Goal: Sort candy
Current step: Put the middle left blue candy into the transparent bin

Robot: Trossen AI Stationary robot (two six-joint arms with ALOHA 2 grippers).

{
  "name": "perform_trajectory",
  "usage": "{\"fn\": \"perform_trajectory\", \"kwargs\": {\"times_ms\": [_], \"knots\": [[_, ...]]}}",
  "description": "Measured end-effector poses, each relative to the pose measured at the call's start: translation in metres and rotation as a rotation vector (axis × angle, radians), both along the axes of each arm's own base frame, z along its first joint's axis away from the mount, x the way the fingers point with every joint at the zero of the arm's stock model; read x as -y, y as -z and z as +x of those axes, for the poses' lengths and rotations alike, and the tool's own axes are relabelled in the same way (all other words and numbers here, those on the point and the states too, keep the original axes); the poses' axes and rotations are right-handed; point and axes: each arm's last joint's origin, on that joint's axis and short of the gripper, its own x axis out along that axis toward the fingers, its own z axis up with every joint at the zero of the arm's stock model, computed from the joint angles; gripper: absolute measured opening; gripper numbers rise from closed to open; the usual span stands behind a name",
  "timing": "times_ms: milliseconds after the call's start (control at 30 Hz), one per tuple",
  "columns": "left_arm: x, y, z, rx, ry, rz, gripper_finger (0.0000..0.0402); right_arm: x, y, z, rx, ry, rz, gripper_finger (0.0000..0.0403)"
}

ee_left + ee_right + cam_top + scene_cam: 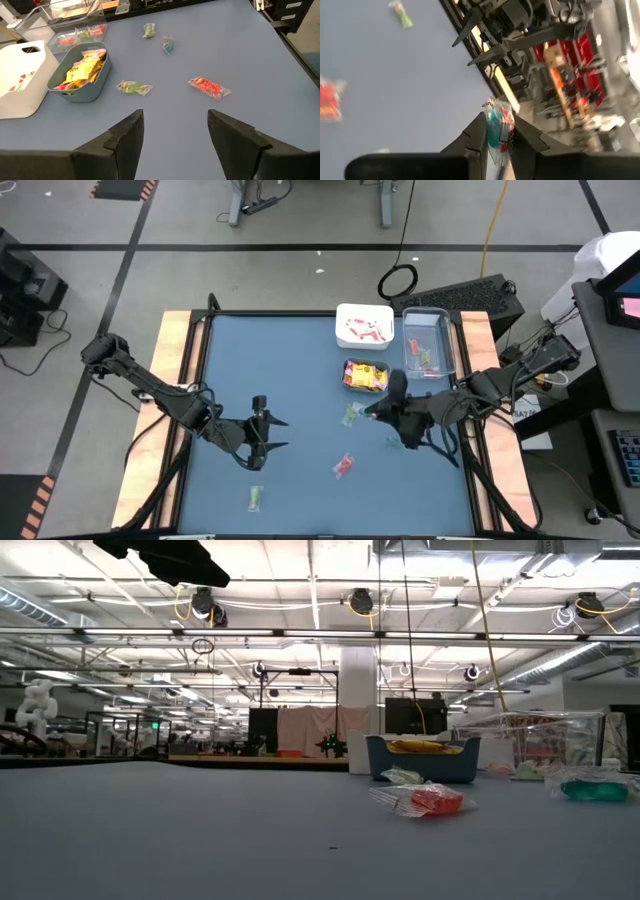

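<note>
My right gripper (375, 411) hangs above the table's middle, right of centre, shut on a teal clear-wrapped candy (496, 131). My left gripper (280, 432) stands open over the left half, nothing between its fingers (175, 135). Loose candy lies on the blue table (260, 370): a red piece (209, 87), a green piece (134, 88), another green one (148, 31), a teal one (168, 45), and a green one (256, 497) near the front edge. Yellow packets (82, 70) fill the teal container (95, 85). My right gripper pinches the teal candy's wrapped body (494, 125) between its two fingers. A twisted wrapper end (492, 104) sticks out past the fingertips. The fingers slant down toward the table's left side. The candy is lifted clear of the table.
At the far right stand a white container (364, 327) with pink-white sticks, a clear container (428, 345) with red and green pieces, and the teal container (366, 376). Wooden rails run along the table's left (180, 380) and right (480, 350) sides. Bare blue surface spreads at the far left.
</note>
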Motion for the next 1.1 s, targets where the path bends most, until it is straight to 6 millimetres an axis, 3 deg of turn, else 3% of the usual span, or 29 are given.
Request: {"fn": "perform_trajectory", "kwargs": {"times_ms": [767,1100], "knots": [[-0.0001,0.0001,0.0,0.0,-0.013,-0.022,0.0225,-0.0009,-0.004,0.0018,0.075,0.412,1.091,0.0054],[-0.0003,0.0017,-0.0003,-0.001,-0.013,-0.022,0.0225,-0.0002,-0.002,0.0011,0.063,0.412,1.036,0.0054]]}}
